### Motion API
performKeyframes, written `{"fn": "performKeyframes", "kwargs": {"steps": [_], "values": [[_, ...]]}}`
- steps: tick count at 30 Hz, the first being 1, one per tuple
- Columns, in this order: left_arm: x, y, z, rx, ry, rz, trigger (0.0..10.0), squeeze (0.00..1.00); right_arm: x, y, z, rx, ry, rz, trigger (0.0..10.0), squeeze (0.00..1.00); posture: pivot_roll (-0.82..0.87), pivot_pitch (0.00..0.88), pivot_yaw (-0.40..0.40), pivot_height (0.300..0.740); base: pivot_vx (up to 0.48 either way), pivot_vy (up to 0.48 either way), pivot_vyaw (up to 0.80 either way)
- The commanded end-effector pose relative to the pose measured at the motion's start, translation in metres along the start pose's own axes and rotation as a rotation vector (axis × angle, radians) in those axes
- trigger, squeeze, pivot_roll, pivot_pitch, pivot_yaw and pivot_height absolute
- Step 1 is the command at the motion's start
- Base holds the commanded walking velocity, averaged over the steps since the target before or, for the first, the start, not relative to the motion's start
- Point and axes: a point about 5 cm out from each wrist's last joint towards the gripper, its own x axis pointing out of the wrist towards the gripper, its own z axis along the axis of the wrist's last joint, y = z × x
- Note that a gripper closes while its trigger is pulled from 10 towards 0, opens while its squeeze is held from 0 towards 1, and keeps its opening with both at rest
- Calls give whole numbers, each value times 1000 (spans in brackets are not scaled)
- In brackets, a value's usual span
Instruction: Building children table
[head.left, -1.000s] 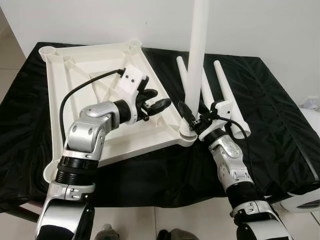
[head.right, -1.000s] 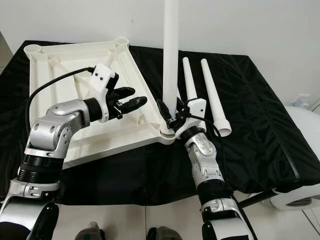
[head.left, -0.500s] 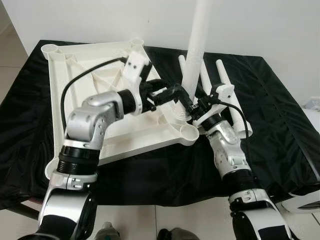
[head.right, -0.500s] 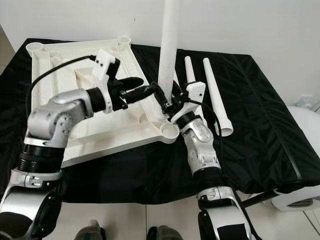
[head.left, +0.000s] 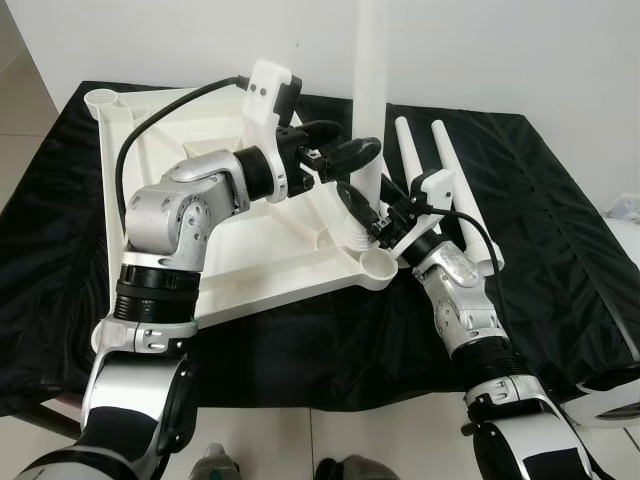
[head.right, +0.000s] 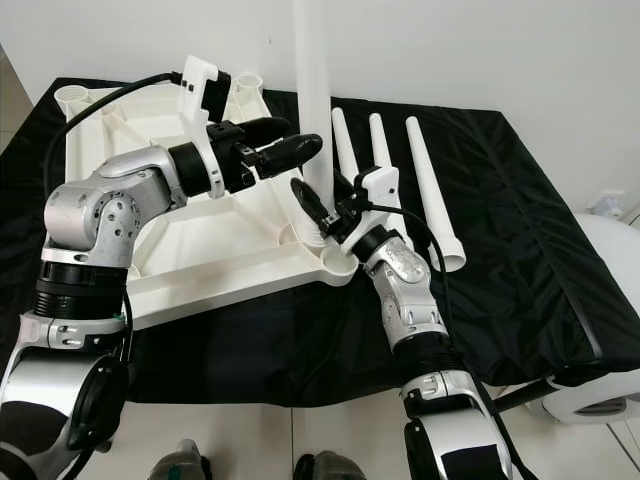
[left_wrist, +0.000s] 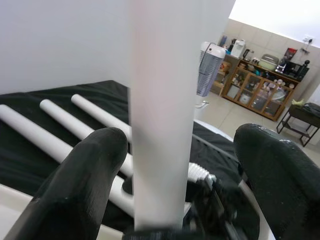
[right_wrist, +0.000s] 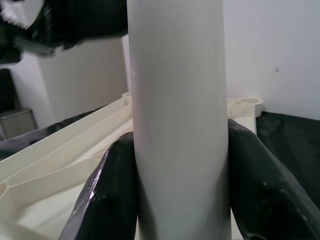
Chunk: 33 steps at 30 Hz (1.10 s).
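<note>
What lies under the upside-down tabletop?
A black cloth covers the surface beneath the white tabletop. Three loose legs lie beside it. What the cloth covers is hidden.

A home: wooden glass-fronted cabinets (left_wrist: 255, 82) with crockery, tiled floor (left_wrist: 227, 117), white tower fan (left_wrist: 209, 70) far off.
</note>
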Motion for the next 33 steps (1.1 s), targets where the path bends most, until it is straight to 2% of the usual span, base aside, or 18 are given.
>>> {"fn": "performKeyframes", "kwargs": {"steps": [1, 4, 11, 17, 18, 19, 22, 33], "values": [[5, -6, 5, 22, -9, -74, 10000, 0, 3, 0, 3, -13, -1, 21, 10000, 0, 61, 0, -81, 740, 0, 0, 0], [12, -6, 8, 45, 9, -67, 10000, 0, 4, 6, 1, -18, 24, 86, 10000, 0, 62, 0, -79, 740, 0, 0, 0], [18, -5, 12, 59, 15, -55, 10000, 0, 4, 11, -1, -23, 44, 134, 10000, 0, 65, 0, -79, 740, 0, 0, 0], [25, 1, 26, 47, -34, 12, 10000, 0, 5, 12, -4, -34, 58, 147, 10000, 0, 71, 0, -80, 740, 0, 0, 0], [25, 2, 27, 50, -45, 21, 1020, 0, 5, 12, -4, -35, 60, 146, 10000, 0, 72, 0, -82, 740, 0, 0, 0], [25, 2, 28, 53, -49, 30, 0, 0, 5, 11, -5, -36, 61, 143, 10000, 0, 72, 0, -82, 740, 0, 0, 0], [26, 3, 30, 53, -60, 40, 0, 0, 6, 11, -5, -38, 62, 139, 10000, 0, 71, 0, -82, 740, 0, 0, 0], [25, 2, 30, 66, -75, 52, 0, 0, 7, -2, -2, -48, 45, -3, 10000, 0, 71, 0, -82, 740, 0, 0, 0]]}}
